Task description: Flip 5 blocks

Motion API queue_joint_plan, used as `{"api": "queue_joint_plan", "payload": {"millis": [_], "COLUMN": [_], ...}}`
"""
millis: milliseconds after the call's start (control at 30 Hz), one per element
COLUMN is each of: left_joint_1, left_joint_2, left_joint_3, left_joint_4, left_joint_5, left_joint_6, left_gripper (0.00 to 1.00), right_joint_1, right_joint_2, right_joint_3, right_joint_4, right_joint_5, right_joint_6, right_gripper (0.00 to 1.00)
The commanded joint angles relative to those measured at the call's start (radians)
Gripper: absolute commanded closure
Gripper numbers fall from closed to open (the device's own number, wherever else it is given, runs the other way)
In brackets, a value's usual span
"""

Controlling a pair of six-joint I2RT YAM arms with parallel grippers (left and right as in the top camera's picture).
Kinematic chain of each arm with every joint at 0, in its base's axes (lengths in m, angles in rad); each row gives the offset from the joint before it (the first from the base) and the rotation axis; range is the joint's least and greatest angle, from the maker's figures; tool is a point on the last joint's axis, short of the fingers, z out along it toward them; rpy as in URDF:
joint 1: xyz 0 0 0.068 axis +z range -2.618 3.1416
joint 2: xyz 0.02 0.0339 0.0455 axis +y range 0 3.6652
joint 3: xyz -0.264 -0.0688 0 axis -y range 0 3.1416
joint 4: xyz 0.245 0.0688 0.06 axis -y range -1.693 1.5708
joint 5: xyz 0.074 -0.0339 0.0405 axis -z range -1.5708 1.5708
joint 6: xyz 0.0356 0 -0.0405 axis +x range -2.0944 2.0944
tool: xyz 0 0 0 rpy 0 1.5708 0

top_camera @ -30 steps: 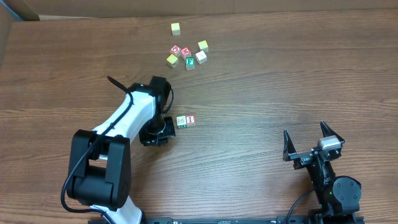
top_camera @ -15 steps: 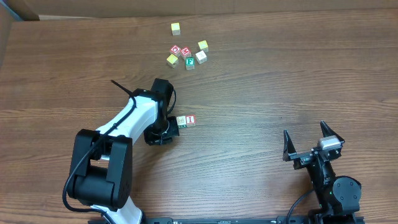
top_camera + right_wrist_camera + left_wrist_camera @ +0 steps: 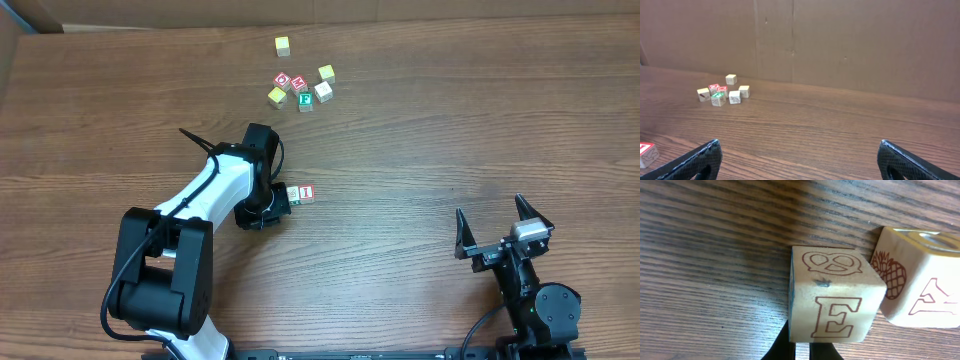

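Two blocks lie side by side mid-table: a green-print block [image 3: 292, 195] and a red "I" block [image 3: 307, 192]. In the left wrist view the nearer block [image 3: 832, 300] shows an outlined "E" and a pretzel. Its neighbour [image 3: 920, 280] shows a pineapple and touches it on the right. My left gripper [image 3: 277, 203] [image 3: 801, 349] is shut, its tips against the lower near edge of the "E" block and holding nothing. More alphabet blocks, among them a green "F" [image 3: 305, 100], sit in a cluster at the back. My right gripper [image 3: 490, 212] [image 3: 797, 150] stands open and empty at the front right.
Yellow-topped cubes [image 3: 283, 45] [image 3: 277, 97] and red-topped cubes [image 3: 283, 80] are mixed into the back cluster [image 3: 722, 92]. A cardboard wall [image 3: 840, 40] stands along the far table edge. Bare wood lies between the two arms.
My left arm has swung slightly right and forward, bringing its shut tips up against the green-print block. The two blocks have barely shifted. The right arm is still.
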Motion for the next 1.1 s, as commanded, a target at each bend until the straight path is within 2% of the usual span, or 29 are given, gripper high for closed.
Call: {"api": "queue_joint_plan", "payload": {"millis": [0, 367, 533, 1067], "left_joint_1": [-0.003, 0.027, 0.028, 0.025], "left_joint_2": [-0.024, -0.106, -0.133, -0.106], "left_joint_3": [-0.006, 0.050, 0.050, -0.071], "left_joint_4": [0.000, -0.090, -0.105, 0.050], "left_joint_5": [0.011, -0.001, -0.132, -0.145], "left_joint_6": [0.020, 0.058, 0.003, -0.038], "left_gripper": [0.96, 0.96, 0.95, 0.96], "right_joint_1": [-0.005, -0.005, -0.005, -0.005], "right_joint_2": [-0.007, -0.007, -0.007, -0.007], "right_joint_3": [-0.010, -0.010, -0.010, -0.010], "right_joint_4": [0.004, 0.004, 0.004, 0.004], "right_joint_5": [-0.001, -0.001, -0.001, -0.001], "right_joint_6": [-0.001, -0.001, -0.001, -0.001], "right_gripper": [0.00, 0.00, 0.00, 0.00]}}
